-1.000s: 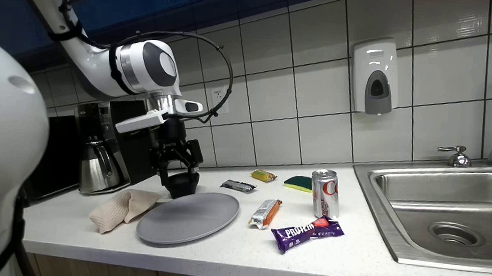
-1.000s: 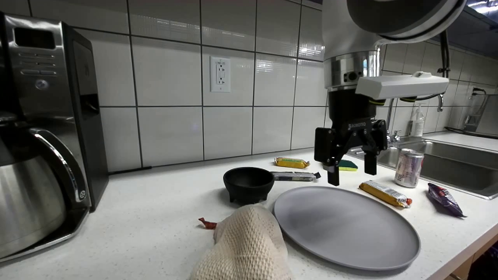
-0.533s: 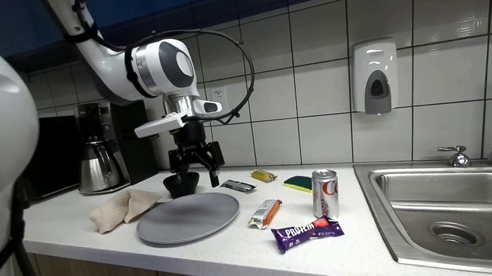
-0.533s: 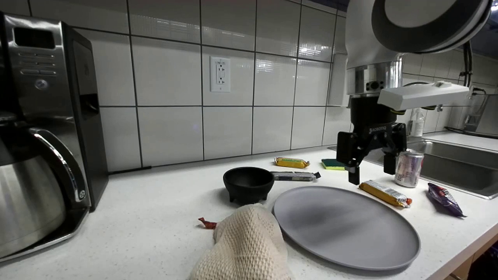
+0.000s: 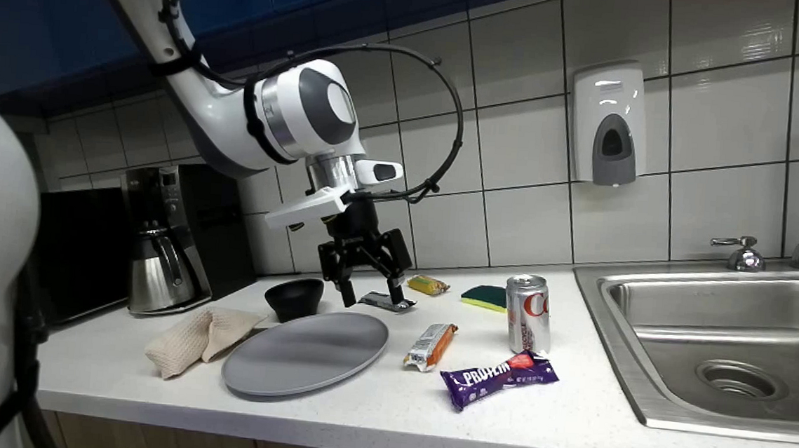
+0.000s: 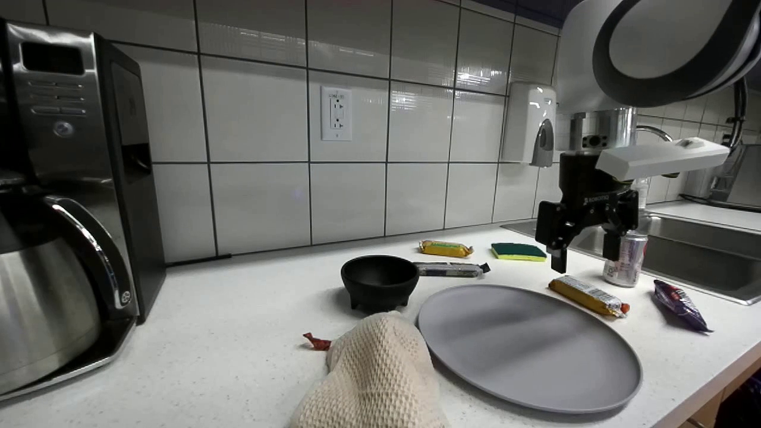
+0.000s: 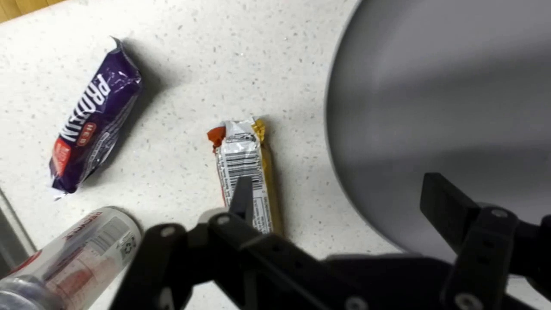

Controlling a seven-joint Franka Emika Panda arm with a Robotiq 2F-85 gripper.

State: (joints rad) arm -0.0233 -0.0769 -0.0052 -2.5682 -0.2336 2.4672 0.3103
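Black, jointed and square-tipped, the hand [image 5: 372,298] hangs released above the speckled white worktop [image 5: 387,402], its two flat fingers spread wide. Set into that hard surface is a brushed-steel sink [image 5: 622,345] with rounded corners; well apart from it stands a coffee maker [image 6: 65,151] of dark plastic and shiny metal. Flat, round and matt grey, the plate [image 6: 529,351] lies beneath one finger in the wrist view. Just beside it slumps a beige cloth [image 6: 380,377], waffle-textured and bunched into folds. Near both sits a smooth black bowl [image 6: 380,288] on stubby feet. Upright, the cylindrical metal can [image 5: 528,317] stands near the purple bar [image 5: 497,382], whose glossy, crinkled wrapper reads PROTEIN. Near the can lies an oblong sponge [image 6: 517,252], its dark green top over yellow foam. Between the plate and the purple bar, the gold-and-orange bar [image 7: 245,165] rests on the worktop, its shiny barcoded side turned up and the other finger overlapping it in the wrist view. Near the bowl is a slim silver packet [image 6: 450,270], and close by, a stubbier yellow packet [image 6: 446,248].
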